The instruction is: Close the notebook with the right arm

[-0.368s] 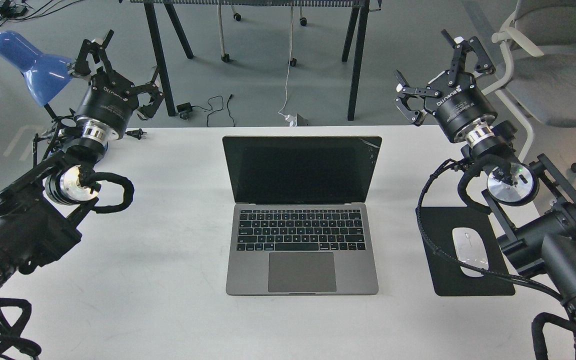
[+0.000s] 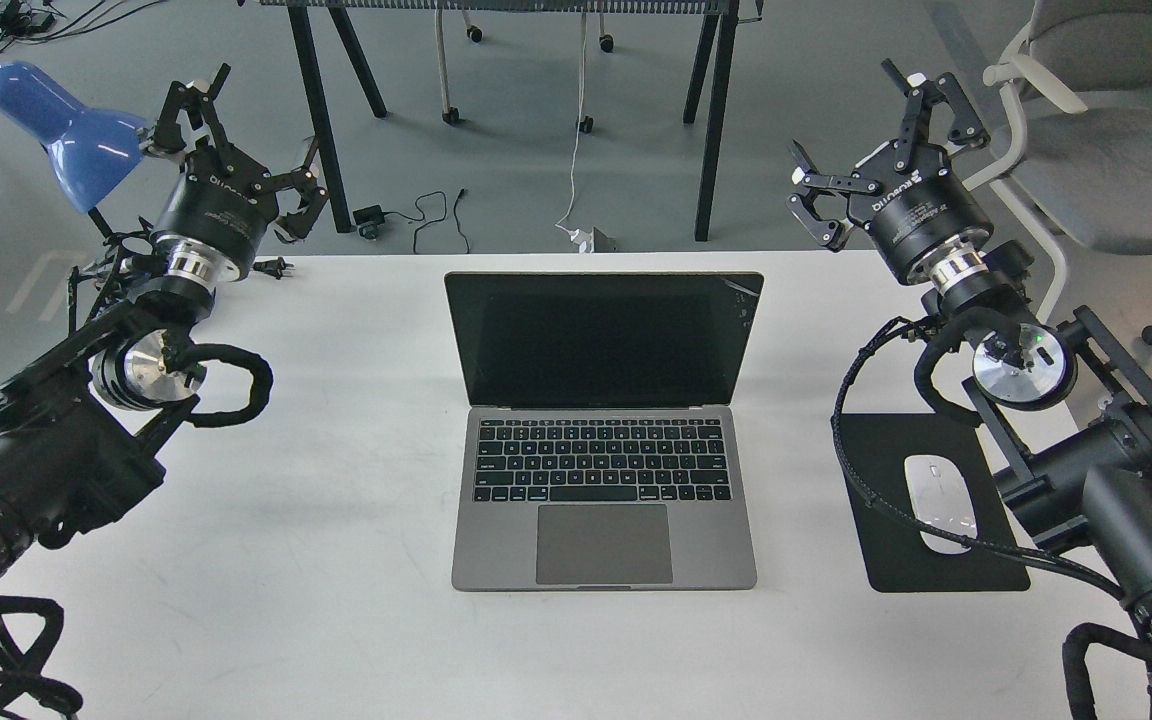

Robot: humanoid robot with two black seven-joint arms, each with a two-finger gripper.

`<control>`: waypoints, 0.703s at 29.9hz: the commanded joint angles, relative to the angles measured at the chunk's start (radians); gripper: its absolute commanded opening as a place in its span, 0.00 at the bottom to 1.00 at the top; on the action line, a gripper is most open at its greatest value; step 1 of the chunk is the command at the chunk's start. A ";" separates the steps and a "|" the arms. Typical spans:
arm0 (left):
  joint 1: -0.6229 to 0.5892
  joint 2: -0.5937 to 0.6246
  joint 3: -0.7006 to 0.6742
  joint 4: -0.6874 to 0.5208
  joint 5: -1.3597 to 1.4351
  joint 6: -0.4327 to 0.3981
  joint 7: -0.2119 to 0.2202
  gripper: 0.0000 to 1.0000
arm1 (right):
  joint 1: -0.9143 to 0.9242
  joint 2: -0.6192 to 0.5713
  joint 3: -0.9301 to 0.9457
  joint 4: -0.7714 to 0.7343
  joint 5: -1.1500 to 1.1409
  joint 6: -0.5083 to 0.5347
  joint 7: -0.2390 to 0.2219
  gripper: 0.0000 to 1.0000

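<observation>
Splayed wide and holding nothing, the left gripper [image 2: 241, 125] idles beside the glossy blue lamp [image 2: 61, 130]. Centre-table sits the notebook [image 2: 604, 430] — slim matte-grey metal, black screen upright. Its lid wants a gentle push from behind the top edge, so the right gripper [image 2: 871, 135] — fingers spread, empty, well apart — should come across high.

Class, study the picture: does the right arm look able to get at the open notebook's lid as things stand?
Probably yes. The right gripper hangs open, up and to the right of the notebook; nothing stands between it and the raised screen's top edge. The mouse and mouse pad lie nearer, off that path.
</observation>
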 commanded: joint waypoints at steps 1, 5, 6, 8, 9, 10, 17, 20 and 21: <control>0.000 0.001 0.000 0.000 -0.001 -0.004 0.000 1.00 | 0.074 -0.007 -0.091 -0.014 -0.013 -0.052 -0.021 1.00; 0.000 0.001 0.000 0.000 -0.003 -0.004 0.000 1.00 | 0.170 -0.020 -0.212 -0.060 -0.050 -0.104 -0.054 1.00; 0.001 0.001 0.000 0.000 -0.003 -0.004 0.000 1.00 | 0.198 -0.020 -0.252 -0.081 -0.062 -0.116 -0.063 1.00; 0.001 0.001 0.000 0.000 -0.003 -0.004 0.000 1.00 | 0.235 -0.018 -0.309 -0.120 -0.077 -0.130 -0.074 1.00; 0.000 0.001 0.000 0.000 -0.003 -0.004 0.000 1.00 | 0.258 -0.015 -0.346 -0.143 -0.079 -0.135 -0.077 1.00; 0.000 0.001 0.000 0.000 -0.003 -0.004 0.000 1.00 | 0.273 -0.014 -0.370 -0.158 -0.079 -0.136 -0.077 1.00; 0.001 0.001 0.000 0.000 -0.003 -0.004 0.000 1.00 | 0.304 -0.009 -0.415 -0.176 -0.079 -0.135 -0.077 1.00; 0.001 0.001 0.000 0.000 -0.004 -0.004 0.000 1.00 | 0.307 -0.009 -0.418 -0.177 -0.080 -0.135 -0.080 1.00; 0.001 0.001 0.000 0.000 -0.004 -0.004 0.000 1.00 | 0.309 -0.011 -0.429 -0.177 -0.080 -0.135 -0.080 1.00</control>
